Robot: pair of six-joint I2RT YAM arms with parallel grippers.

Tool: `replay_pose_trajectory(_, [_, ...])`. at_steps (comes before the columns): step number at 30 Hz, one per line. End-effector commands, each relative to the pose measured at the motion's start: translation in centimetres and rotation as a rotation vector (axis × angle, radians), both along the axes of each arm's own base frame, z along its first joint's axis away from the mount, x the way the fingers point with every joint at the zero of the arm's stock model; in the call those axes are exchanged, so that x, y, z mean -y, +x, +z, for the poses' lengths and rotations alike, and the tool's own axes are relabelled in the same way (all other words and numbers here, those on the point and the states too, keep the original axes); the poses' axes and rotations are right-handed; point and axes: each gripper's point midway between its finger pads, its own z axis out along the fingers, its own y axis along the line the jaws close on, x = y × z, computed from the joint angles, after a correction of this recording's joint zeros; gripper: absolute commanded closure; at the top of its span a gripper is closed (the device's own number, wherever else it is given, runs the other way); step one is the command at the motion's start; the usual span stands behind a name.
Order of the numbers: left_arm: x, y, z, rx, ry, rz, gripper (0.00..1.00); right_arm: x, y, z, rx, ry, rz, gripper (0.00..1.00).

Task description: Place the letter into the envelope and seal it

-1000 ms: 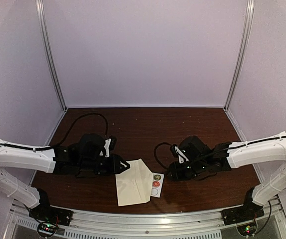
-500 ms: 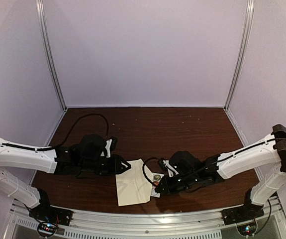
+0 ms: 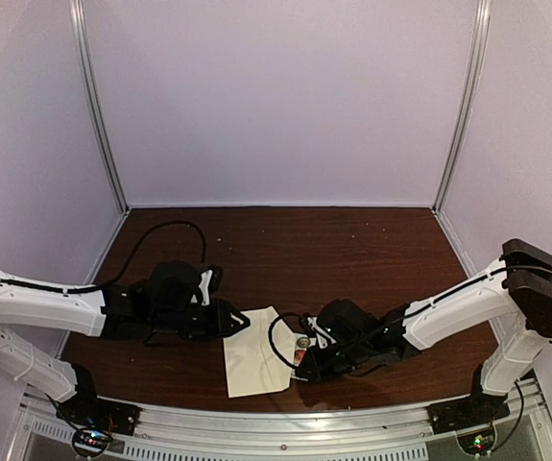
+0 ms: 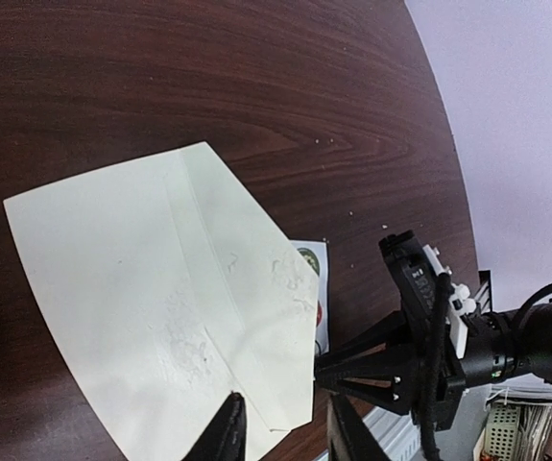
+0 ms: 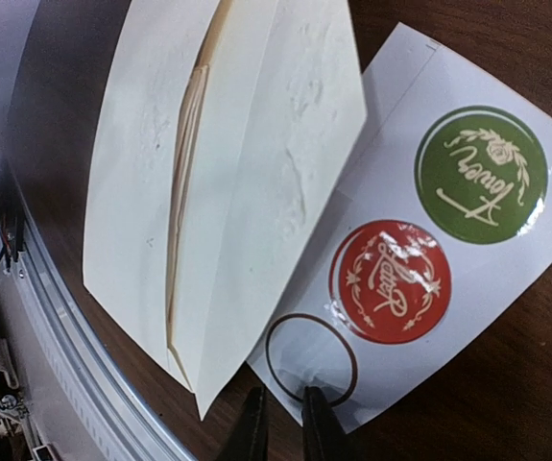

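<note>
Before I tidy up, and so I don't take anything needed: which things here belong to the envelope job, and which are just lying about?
Job:
- envelope
- sticker card, probably for sealing
- left gripper and right gripper

Lying about:
- nothing loose that I can see

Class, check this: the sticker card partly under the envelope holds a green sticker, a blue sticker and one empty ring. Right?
No. The right wrist view shows a red sticker, not blue. Otherwise correct: the sticker card, partly under the envelope, holds a green sticker and one empty ring.
</note>
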Motion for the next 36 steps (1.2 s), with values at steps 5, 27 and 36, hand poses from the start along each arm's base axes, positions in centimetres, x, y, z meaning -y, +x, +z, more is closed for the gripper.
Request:
replay_pose_trajectory(5, [-0.1,-0.1,0.8,0.022,-0.032,0.007,0.71,3.3,0.6,-1.5,0.016,-0.090,-0.049,0.86])
replay_pose_trajectory(27, [6.9,-0.7,3.0,0.092,-0.072,-0.144,0.71,10.8,6.0,4.5,0.081,-0.049,-0.265,0.78])
replay_pose_trajectory(36, [14.7,0.0,1.1,0.094,-0.081,-0.294,0.72,9.2,6.3,4.8,0.068,0.032,-0.257,0.76])
